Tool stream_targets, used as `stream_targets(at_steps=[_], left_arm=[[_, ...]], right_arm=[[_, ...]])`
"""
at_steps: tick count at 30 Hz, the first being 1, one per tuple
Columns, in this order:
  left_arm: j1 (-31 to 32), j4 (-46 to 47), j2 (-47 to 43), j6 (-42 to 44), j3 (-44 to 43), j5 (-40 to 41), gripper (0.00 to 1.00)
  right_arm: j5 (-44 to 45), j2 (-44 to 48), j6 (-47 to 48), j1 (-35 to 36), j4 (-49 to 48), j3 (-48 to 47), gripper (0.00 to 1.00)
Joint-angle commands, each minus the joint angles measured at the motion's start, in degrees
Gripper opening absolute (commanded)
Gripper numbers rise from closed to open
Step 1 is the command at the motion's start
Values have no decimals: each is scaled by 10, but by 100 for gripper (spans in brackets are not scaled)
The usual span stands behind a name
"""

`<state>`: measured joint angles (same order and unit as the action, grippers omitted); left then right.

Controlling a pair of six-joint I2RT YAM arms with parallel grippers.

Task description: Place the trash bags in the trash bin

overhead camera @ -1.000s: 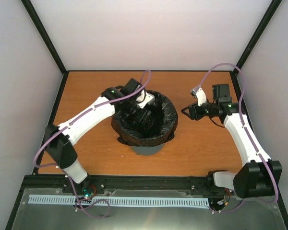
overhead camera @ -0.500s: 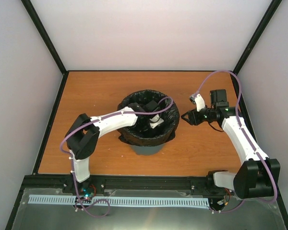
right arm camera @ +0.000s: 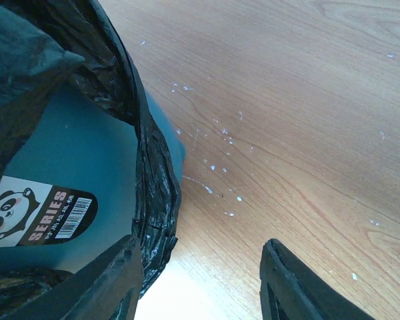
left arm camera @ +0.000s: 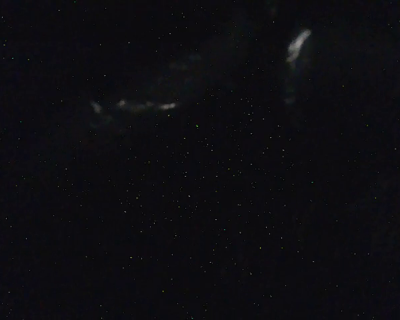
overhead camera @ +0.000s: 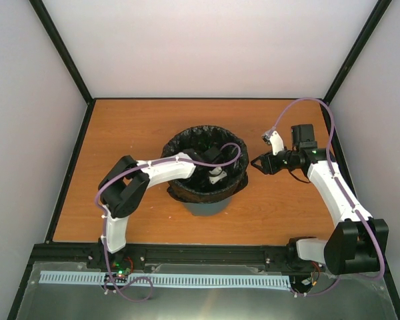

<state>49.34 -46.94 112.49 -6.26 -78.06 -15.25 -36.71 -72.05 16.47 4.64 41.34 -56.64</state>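
The teal trash bin (overhead camera: 204, 207) stands mid-table, lined with the black trash bag (overhead camera: 237, 175), whose edge folds over the rim. My left gripper (overhead camera: 215, 175) is deep inside the bag; its wrist view is almost black, showing only faint glints of film (left arm camera: 147, 105), so its jaws cannot be made out. My right gripper (overhead camera: 256, 165) is open and empty just right of the bin. In the right wrist view, the bag's hanging edge (right arm camera: 153, 200) lies by the left finger (right arm camera: 103, 283), over the teal wall (right arm camera: 73, 160).
The orange-brown wooden table (overhead camera: 287, 207) is enclosed by white walls with black frame posts. A panda label (right arm camera: 33, 217) is on the bin's side. Small white specks (right arm camera: 213, 167) dot the wood next to the bin.
My left arm dropped from near the bin's back rim down into the bag, its elbow shifting toward the bin. My right gripper dipped slightly, staying right of the bin.
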Motion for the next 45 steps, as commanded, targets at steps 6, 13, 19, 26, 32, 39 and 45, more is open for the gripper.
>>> stream_targets(at_steps=[6, 13, 19, 26, 32, 39, 45], left_arm=[[6, -20, -64, -21, -34, -19, 61], [6, -76, -112, -29, -69, -25, 61], [7, -108, -110, -20, -104, -15, 62], [6, -91, -60, -21, -99, -32, 62], [6, -62, -68, -27, -56, -36, 61], [6, -110, -57, -24, -119, -22, 58], [6, -154, -38, -26, -167, 8, 59]], right_arm=[[-9, 9, 4, 2, -3, -1, 50], [-11, 11, 3, 2, -3, -1, 50], [-11, 14, 3, 2, -2, 0, 50], [-14, 13, 4, 2, -1, 0, 50], [-15, 18, 2, 2, -2, 2, 50], [-21, 17, 3, 2, 0, 0, 50], [-17, 23, 5, 2, -1, 0, 50]])
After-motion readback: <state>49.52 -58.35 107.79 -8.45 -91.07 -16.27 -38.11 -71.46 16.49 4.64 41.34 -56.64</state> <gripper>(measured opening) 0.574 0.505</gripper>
